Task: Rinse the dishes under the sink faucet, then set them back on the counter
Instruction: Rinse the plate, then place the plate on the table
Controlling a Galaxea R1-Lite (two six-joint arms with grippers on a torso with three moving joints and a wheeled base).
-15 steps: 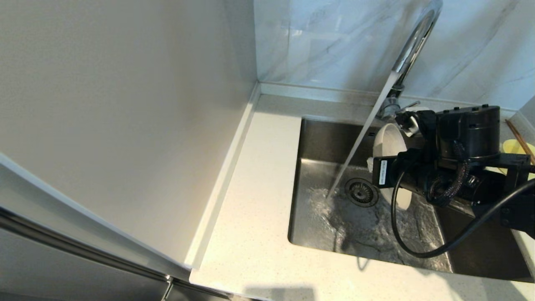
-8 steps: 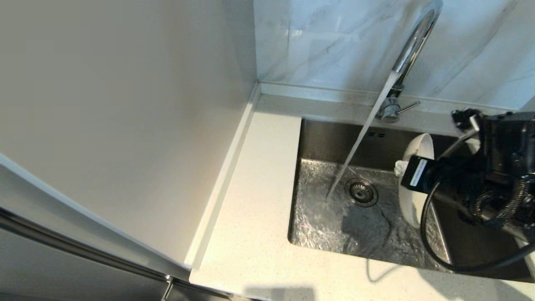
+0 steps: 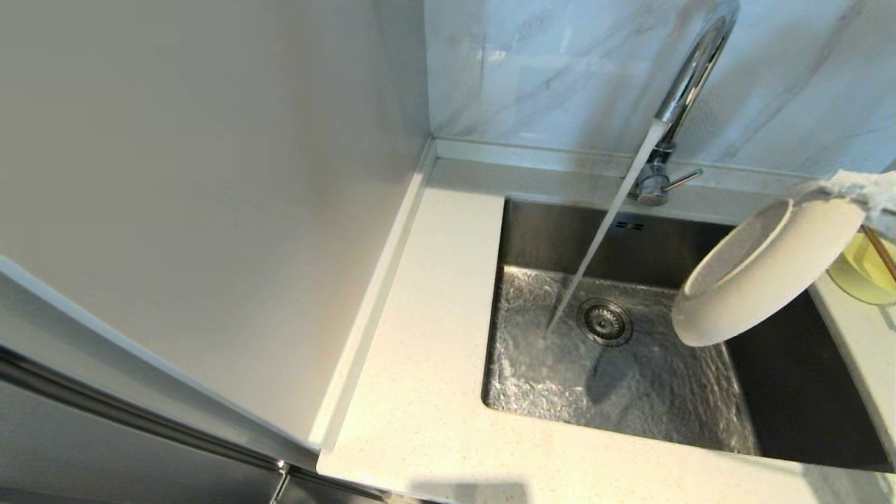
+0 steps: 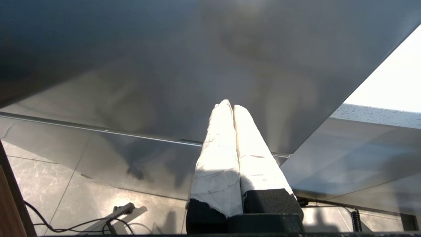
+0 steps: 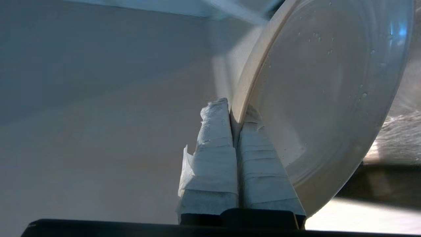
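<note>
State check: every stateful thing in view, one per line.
Chrome gooseneck faucet: running, stream hitting basin.
Stainless-steel sink: wet floor, drain uncovered.
White round plate: tilted, wet, held over sink's right side.
Right gripper: jaws clamped on plate rim.
Left gripper: jaws shut, empty, parked by a grey panel.
Pale-yellow bowl: on counter, chopsticks resting on it.

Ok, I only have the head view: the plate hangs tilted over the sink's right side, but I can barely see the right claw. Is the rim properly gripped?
Observer: Yes. The right wrist view shows the right claw shut on the plate, with the rim pinched between its taped fingers.
Operator: Is the plate wet?
Observer: Droplets dot its inner face.
Operator: And the left claw?
Observer: The left claw is shut and empty, parked by a grey panel.
</note>
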